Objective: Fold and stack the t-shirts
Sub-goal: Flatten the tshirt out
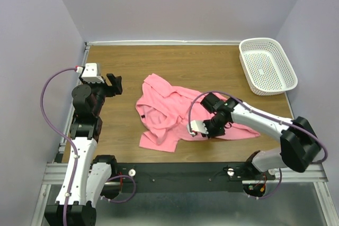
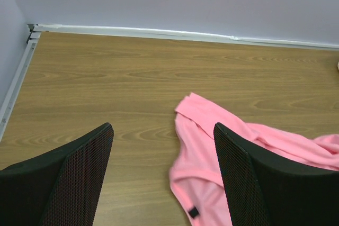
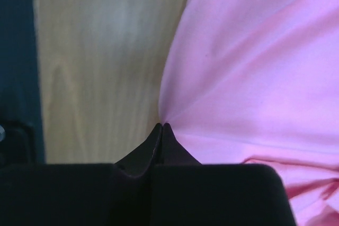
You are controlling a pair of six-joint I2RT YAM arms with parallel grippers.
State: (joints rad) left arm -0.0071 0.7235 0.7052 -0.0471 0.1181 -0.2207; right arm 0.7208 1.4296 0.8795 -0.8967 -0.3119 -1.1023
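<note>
Left gripper (image 1: 114, 84) first: it's hanging above the bare wood on the left side of the table (image 1: 116, 130), and it's got nothing in it. In the left wrist view the left gripper (image 2: 162, 126) has its two black fingers (image 2: 79, 168) spread wide apart, with the tabletop (image 2: 132, 78) showing between them, so it's let go of everything.

Moving right, the t-shirt (image 1: 164, 112) is the salmon-pink heap around the middle of the table. It's crumpled and spread out unevenly, not folded at all, and it's well clear of the left gripper. From the left wrist you can see the t-shirt (image 2: 198, 173) with one bunched corner poking toward the back wall, plus a little dark tag (image 2: 194, 211) near the bottom of that view.

Next, the right gripper (image 1: 211, 130) is down low on the near-right part of the shirt, with its arm lying over the cloth. In the right wrist shot the right gripper (image 3: 161, 126) has its fingertips pressed together right at the edge of the t-shirt (image 3: 254, 78), and the cloth puckers out from that spot, so it's pinching the fabric. Bare table (image 3: 106, 78) sits just beside the pinch.

Far right, at the back corner, a white perforated basket (image 1: 263, 40) sits well apart from the shirt.
</note>
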